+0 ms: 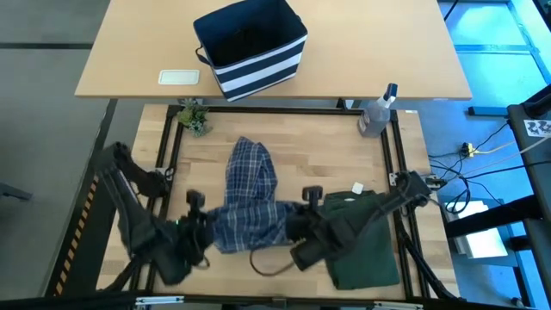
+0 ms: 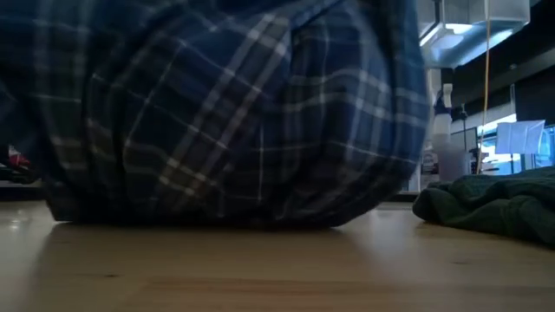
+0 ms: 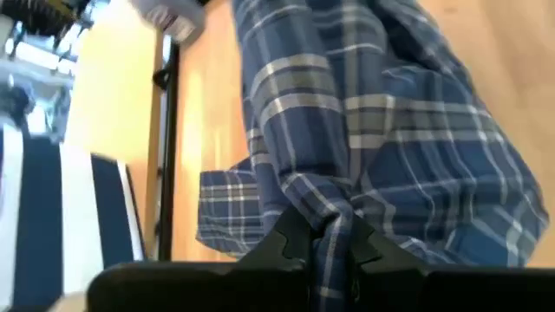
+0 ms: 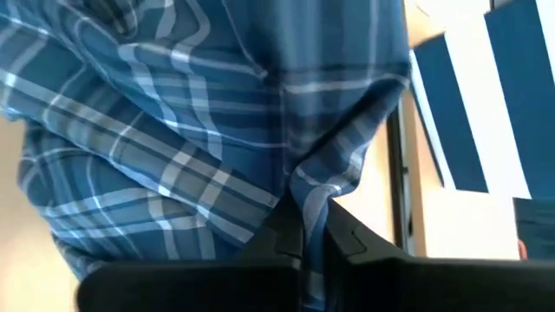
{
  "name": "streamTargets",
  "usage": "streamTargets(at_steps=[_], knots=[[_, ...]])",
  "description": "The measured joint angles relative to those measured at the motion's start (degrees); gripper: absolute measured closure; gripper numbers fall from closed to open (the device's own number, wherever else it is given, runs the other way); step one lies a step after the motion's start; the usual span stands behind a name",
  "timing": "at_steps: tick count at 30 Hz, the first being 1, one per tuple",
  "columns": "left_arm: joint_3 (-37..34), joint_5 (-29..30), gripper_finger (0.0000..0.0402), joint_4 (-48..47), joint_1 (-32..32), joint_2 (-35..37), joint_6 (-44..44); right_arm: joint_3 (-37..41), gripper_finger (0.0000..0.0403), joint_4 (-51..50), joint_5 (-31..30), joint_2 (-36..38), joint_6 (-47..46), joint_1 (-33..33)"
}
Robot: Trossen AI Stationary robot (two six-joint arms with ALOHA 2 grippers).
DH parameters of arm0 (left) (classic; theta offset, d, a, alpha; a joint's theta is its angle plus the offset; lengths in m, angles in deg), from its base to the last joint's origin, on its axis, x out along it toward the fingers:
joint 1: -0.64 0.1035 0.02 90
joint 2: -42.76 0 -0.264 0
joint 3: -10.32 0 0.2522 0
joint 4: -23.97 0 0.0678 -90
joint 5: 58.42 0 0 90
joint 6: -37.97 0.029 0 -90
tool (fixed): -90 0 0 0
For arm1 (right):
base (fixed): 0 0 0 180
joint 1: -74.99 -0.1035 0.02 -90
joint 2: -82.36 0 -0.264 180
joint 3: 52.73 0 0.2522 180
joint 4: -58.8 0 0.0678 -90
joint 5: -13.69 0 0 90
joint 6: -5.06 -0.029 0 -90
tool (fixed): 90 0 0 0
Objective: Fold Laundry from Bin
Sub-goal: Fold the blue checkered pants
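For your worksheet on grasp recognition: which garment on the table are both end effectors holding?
The blue-and-white plaid shirt, pinched at each side; the dark olive-green garment lies flat beside it, ungripped.

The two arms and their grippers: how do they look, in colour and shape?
Both arms are black, built of slim jointed links. The left gripper and right gripper each end in two matte black, angular fingers. On the left arm a small green light shows near the wrist.

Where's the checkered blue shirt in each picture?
High view: plaid shirt lies mid-table between both arms.
Low view: fills the left and middle.
Left wrist view: pinched, spreading away.
Right wrist view: pinched, fills the left and middle.
Shared landmark: striped bin.
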Motion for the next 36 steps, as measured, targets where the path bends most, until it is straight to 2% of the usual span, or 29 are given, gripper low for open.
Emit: streamTargets(at_steps=[7, 11, 16, 19, 23, 29, 33, 36], knots=[[-24.2, -6.4, 0.0401, 24.6, 9.2, 19.4, 11.6, 3.2, 0.0403, 4.4, 0.7, 0.2, 4.9, 4.8], [-34.3, -12.2, 0.0401, 35.2, 14.5, 28.1, 15.3, 9.0, 0.0403, 16.3, 5.8, 2.2, 10.7, 7.3], [-41.3, -16.3, 0.0401, 40.6, 16.9, 32.3, 16.0, 21.5, 0.0403, 33.8, 12.2, 7.6, 16.8, 10.6], [-43.3, -16.5, 0.0401, 40.7, 18.0, 32.3, 17.4, 31.0, 0.0403, 42.1, 15.3, 11.6, 17.3, 13.5], [-44.6, -17.8, 0.0401, 41.6, 23.1, 32.6, 22.2, 44.3, 0.0403, 56.0, 19.4, 18.0, 19.6, 18.5], [-46.7, -22.4, 0.0401, 47.2, 38.0, 35.2, 32.6, 59.2, 0.0403, 71.1, 23.7, 24.5, 20.8, 29.2], [-49.6, -25.1, 0.0401, 52.7, 51.5, 35.4, 37.3, 64.2, 0.0403, 77.5, 26.7, 24.8, 21.1, 36.8], [-52.7, -30.8, 0.0401, 59.4, 62.6, 34.0, 39.4, 65.8, 0.0403, 82.0, 28.7, 23.7, 21.1, 41.9]])
